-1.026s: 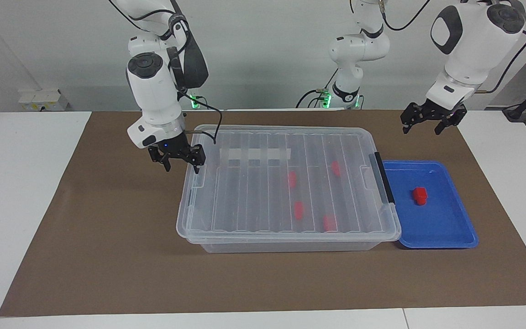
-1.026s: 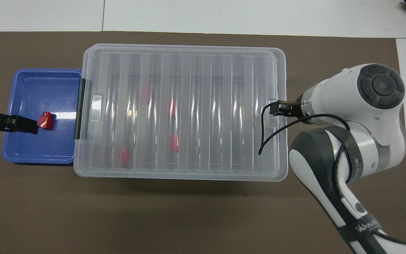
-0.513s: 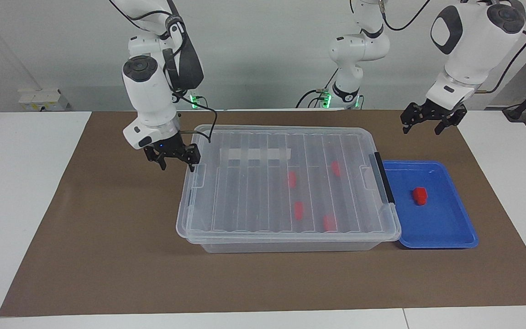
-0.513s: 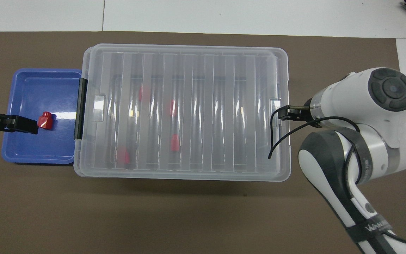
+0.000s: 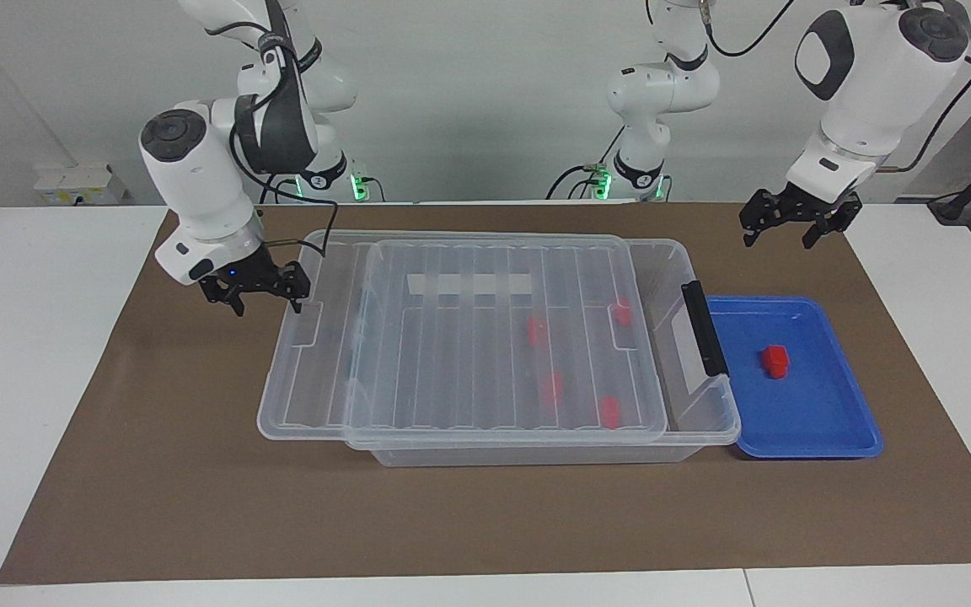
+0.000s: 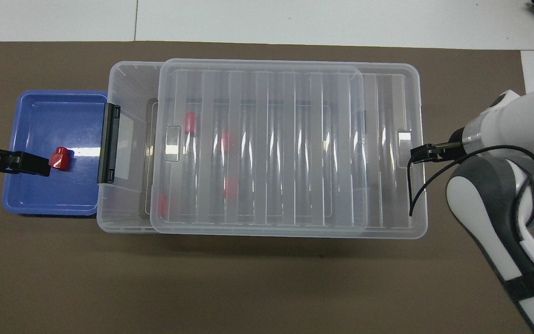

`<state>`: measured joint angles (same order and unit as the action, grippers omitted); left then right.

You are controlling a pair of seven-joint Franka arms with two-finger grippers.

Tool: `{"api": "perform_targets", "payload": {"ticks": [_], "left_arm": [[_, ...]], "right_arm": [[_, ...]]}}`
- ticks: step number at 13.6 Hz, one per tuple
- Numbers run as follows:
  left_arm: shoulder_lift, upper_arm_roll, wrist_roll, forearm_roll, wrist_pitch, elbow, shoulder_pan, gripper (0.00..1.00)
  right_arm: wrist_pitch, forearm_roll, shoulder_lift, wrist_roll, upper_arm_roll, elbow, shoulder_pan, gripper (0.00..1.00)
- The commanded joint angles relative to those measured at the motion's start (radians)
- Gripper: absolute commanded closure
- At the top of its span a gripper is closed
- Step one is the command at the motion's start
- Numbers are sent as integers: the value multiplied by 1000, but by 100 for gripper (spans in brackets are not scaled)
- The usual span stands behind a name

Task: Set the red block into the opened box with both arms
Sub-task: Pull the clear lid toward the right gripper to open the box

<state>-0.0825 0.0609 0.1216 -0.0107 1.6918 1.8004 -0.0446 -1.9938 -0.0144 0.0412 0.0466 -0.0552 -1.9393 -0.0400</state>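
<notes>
A white table [image 5: 47, 354] carries a large brown rectangular mat [image 5: 199, 472] that covers most of its top. Directly on the mat stand a large shallow clear plastic box [image 5: 536, 455] in the middle and a smaller blue plastic tray [image 5: 823, 421] touching the box's end, toward the left arm's end of the table.
</notes>
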Motion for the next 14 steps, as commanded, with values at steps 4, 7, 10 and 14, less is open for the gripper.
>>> {"api": "perform_targets", "payload": {"ticks": [4, 7, 10, 14], "left_arm": [[-10, -1, 3, -20, 0, 0, -1, 0], [-11, -1, 3, -20, -6, 0, -1, 0], [-11, 0, 4, -22, 22, -9, -3, 0], [109, -1, 47, -31, 339, 53, -104, 0]], "right_arm": [[-10, -4, -23, 269, -8, -24, -145, 0], [-16, -5, -17, 337, -8, -20, -173, 0], [-13, -9, -12, 338, -8, -6, -172, 0], [29, -9, -14, 267, -9, 71, -158, 0]]}}
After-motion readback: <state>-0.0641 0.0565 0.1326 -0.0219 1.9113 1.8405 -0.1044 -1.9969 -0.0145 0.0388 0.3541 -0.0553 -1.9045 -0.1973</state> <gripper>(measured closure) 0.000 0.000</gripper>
